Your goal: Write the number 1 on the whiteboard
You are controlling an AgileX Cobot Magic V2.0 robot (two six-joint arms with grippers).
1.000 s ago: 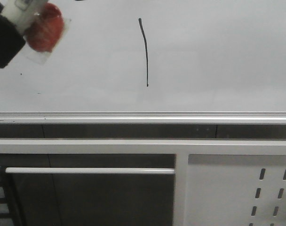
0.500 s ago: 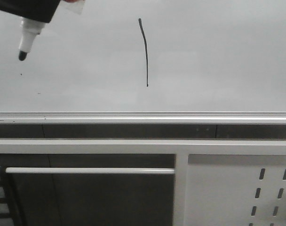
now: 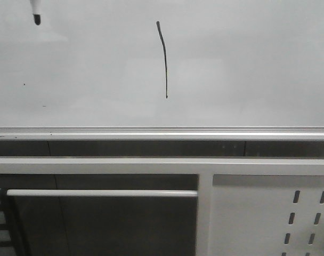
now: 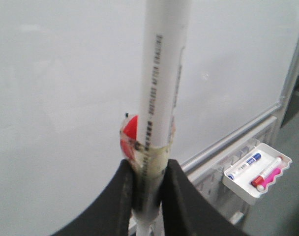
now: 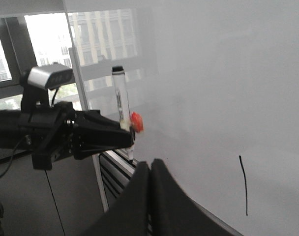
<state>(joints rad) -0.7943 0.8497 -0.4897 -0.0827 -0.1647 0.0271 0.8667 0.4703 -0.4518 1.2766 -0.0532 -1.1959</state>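
**Stroke down, marker still uncapped**

Number 1 [image 3: 163, 58] drawn mid-whiteboard [image 3: 247, 64]. Left gripper [image 4: 148, 184] pinching marker [image 4: 162, 83], tip [image 3: 37, 20] near upper-left board. Right gripper [image 5: 149, 169] pressed together, empty. Risk: stray mark if the wet tip brushes the board.

- The whiteboard [image 3: 247, 64] has a smooth, glossy pale surface; in the right wrist view it [image 5: 228, 73] mirrors windows.
- Its bottom rail [image 3: 162, 132] looks like brushed silver metal.
- The number 1 [image 3: 164, 58] is thin, matt black ink.
- The marker [image 4: 162, 83] has a smooth white plastic barrel, wrapped low down in shiny yellowed tape [image 4: 152, 157].
- The left gripper [image 4: 148, 196] has matt black fingers.
- The perforated panel [image 3: 268, 218] looks like white painted metal.
- The small tray [image 4: 257, 174] is glossy white plastic.
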